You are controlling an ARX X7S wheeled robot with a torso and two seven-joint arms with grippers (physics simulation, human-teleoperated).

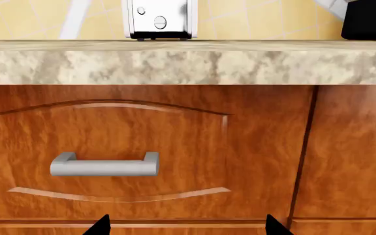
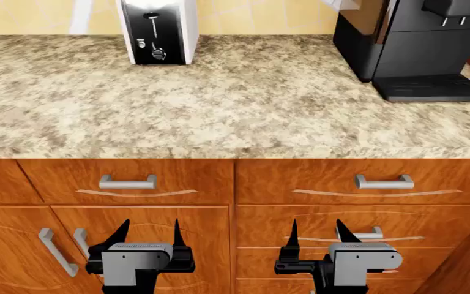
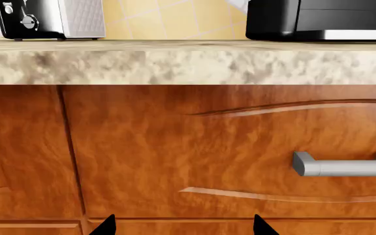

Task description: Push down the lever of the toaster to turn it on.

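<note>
The toaster point(image 2: 158, 30) stands upright at the back left of the countertop, white sides and glossy black front panel facing me. Its lever point(image 2: 152, 16) is a small pale tab at the top of a thin vertical slot line, above a tiny button and a round knob. The toaster's lower part also shows in the left wrist view point(image 1: 160, 19) and the right wrist view point(image 3: 47, 18); the lever is cut off there. My left gripper point(image 2: 147, 236) and right gripper point(image 2: 315, 234) are both open and empty, low in front of the cabinet drawers, well below the counter edge.
A big black coffee machine point(image 2: 415, 46) stands at the back right of the granite countertop point(image 2: 235, 104). Wooden drawers with grey handles point(image 2: 127, 182) point(image 2: 384, 181) face the grippers. Yellow tiled wall lies behind.
</note>
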